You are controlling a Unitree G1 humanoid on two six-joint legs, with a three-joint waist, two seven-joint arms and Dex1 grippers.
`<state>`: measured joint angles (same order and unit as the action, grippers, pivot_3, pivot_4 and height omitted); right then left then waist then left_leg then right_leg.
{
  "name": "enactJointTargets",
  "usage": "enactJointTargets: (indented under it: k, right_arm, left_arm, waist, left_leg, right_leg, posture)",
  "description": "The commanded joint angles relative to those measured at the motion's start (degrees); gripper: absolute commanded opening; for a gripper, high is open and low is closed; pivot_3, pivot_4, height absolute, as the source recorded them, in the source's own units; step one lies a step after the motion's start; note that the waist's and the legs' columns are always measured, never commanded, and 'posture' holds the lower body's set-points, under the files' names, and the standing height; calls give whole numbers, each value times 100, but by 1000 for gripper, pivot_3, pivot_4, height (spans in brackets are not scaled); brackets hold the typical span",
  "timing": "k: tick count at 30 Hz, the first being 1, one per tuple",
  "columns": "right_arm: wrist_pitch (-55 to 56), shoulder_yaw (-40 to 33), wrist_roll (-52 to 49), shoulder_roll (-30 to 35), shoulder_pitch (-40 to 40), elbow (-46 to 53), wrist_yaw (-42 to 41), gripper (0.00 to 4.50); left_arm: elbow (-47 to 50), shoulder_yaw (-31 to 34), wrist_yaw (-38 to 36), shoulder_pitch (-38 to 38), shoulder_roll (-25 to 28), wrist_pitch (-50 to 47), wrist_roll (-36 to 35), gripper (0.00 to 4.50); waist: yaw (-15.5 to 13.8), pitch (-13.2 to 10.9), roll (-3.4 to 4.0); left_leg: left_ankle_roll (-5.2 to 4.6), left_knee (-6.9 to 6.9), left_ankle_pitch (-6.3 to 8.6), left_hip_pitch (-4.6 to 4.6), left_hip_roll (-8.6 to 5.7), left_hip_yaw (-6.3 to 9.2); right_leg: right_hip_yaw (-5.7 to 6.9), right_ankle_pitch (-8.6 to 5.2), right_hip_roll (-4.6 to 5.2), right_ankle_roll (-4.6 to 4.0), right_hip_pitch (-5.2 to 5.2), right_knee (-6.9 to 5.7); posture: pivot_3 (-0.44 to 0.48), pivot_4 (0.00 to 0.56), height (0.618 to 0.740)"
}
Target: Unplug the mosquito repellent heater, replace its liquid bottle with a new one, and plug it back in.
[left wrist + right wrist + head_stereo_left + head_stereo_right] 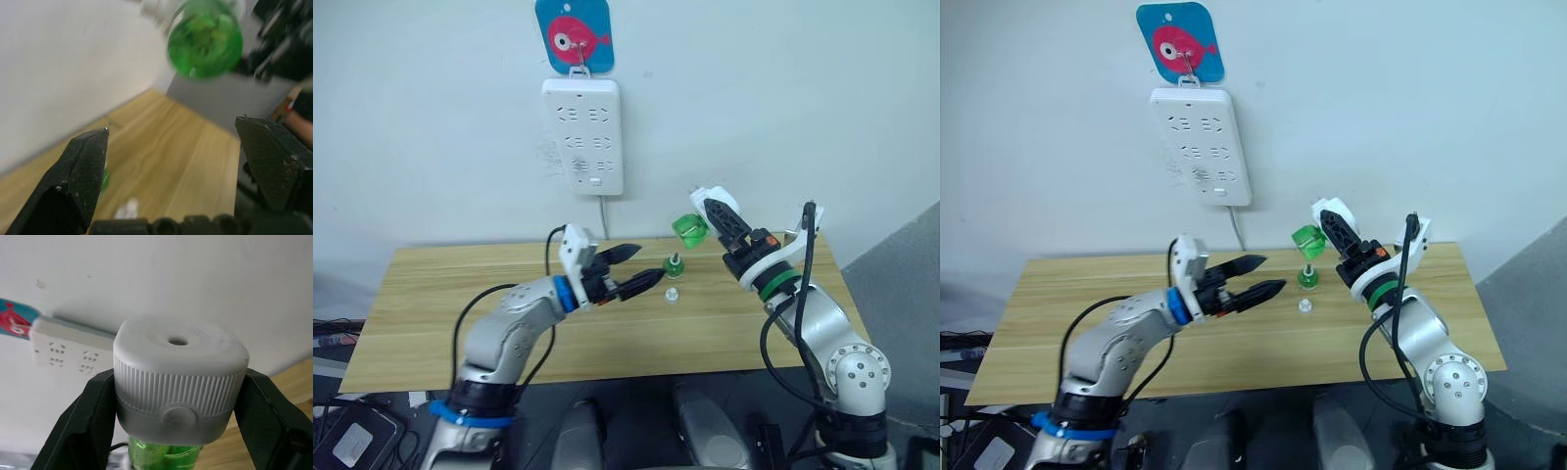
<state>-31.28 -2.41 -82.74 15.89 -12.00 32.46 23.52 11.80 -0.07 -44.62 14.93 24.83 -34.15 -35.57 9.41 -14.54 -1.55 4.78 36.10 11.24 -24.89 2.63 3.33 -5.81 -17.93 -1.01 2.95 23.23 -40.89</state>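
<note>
My right gripper (717,211) is shut on the mosquito repellent heater (178,377), a rounded white unit with a hole in its top. It holds the heater in the air above the table, right of centre. A green liquid bottle (688,228) is attached under the heater. A second small green bottle (674,264) stands upright on the wooden table (431,313), with a small white cap (673,295) lying just in front of it. My left gripper (644,265) is open, its tips just left of the standing bottle and pointing toward the held one (205,39).
A long white power strip (584,135) hangs on the wall behind the table, under a blue plaque with a pink fish (574,34). Its cord drops behind the table's back edge.
</note>
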Motion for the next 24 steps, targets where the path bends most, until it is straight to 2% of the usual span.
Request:
enactJointTargets:
  k: [1,6,13,17,24]
  right_arm:
    - [-197,288,1443,780,-129,646,-813,3039]
    - [-84,499,2506,1177,-249,839,-1504,3035]
    - [-268,651,3173,1361,-351,1062,-2157,3034]
    - [-416,658,3291,1287,-344,1190,-2289,3034]
    - [-604,665,3449,1146,-313,1324,-2392,3034]
  left_arm:
    - [189,699,-58,38,429,6,-205,4497]
    - [-597,1312,18,769,845,0,-248,4497]
    - [-2016,1211,-705,1878,1301,169,-5,4497]
    - [-2814,996,-936,2457,1194,644,383,4497]
    - [-3655,811,-1297,3114,930,1153,715,4497]
  waist:
    - [-9,0,0]
    - [-133,0,-1]
    - [-146,-1,-2]
    - [-144,-1,-2]
    - [-138,-1,-2]
  left_leg:
    - [0,1,0,0,0,0]
    - [0,1,0,0,0,2]
    - [0,0,0,-1,-3,4]
    - [0,0,0,-1,-3,3]
    - [0,1,0,-2,-3,4]
  right_leg:
    - [1,-2,0,3,0,0]
    - [6,-9,0,16,1,1]
    - [13,1,3,-2,1,2]
    - [12,3,3,-6,1,2]
    - [14,4,4,-7,0,0]
  posture:
    - [-203,212,725]
    - [-182,212,725]
    - [-197,209,725]
    - [-202,209,725]
    - [-216,212,725]
